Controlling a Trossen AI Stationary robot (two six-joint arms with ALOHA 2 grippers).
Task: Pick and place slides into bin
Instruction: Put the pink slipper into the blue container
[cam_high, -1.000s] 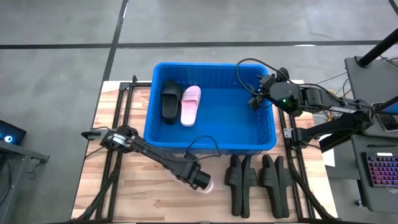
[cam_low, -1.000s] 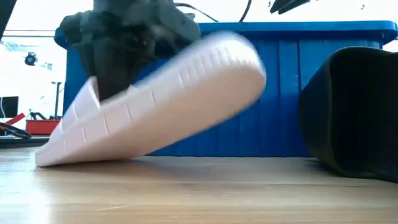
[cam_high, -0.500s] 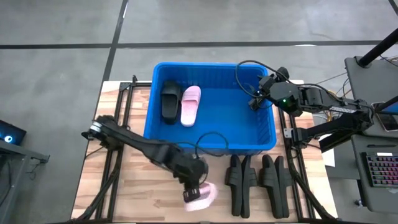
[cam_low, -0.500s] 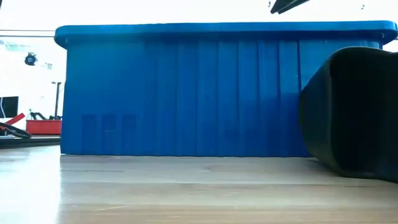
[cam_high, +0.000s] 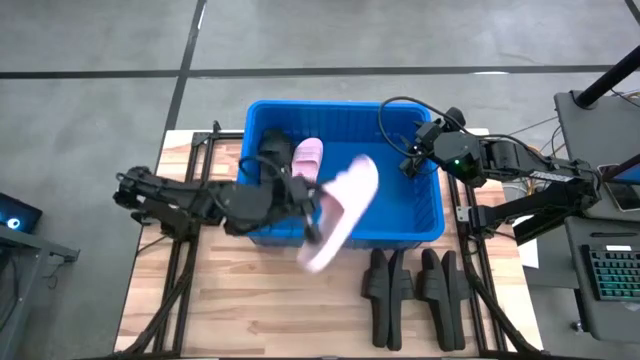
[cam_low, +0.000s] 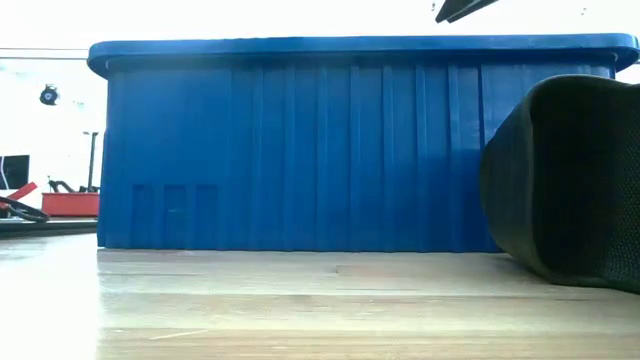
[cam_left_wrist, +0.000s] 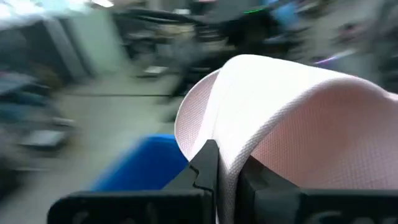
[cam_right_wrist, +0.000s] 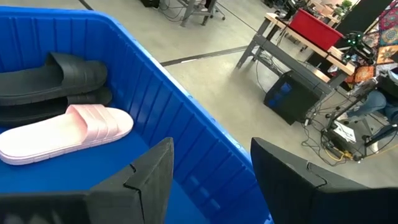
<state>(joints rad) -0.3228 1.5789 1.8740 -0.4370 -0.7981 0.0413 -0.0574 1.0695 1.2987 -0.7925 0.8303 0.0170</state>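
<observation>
My left gripper (cam_high: 306, 212) is shut on a pale pink slide (cam_high: 346, 205), held in the air over the near wall of the blue bin (cam_high: 400, 200). Inside the bin, two black slides (cam_high: 272, 152) and a second pink slide (cam_high: 306, 160) lie at the far left; they also show in the right wrist view (cam_right_wrist: 53, 74) (cam_right_wrist: 68, 134). Several black slides (cam_high: 415, 288) lie on the table at the near right. My right gripper (cam_right_wrist: 211, 180) is open and empty over the bin's far right corner (cam_high: 415, 150). My left gripper pinches the pink slide by its wide strap (cam_left_wrist: 231, 163), the strap's edge between the two fingers. The slide is lifted clear of table and bin. It hangs tilted, one end over the bin's floor, the other end (cam_high: 312, 262) out past the near wall.
The bin's tall near wall (cam_low: 300, 150) stands across the table's middle. The black slides' end (cam_low: 570, 180) lies right of it in the low view. The wooden tabletop (cam_high: 240, 310) is bare at the near left. Black frame rails (cam_high: 185, 290) run along the table's left side.
My left gripper has lifted the pink slide off the table's near side, where one end still rested, and carried it up and toward the far edge to the bin's near wall. The slide has turned about and now hangs tilted in the air. My right arm has kept still.
</observation>
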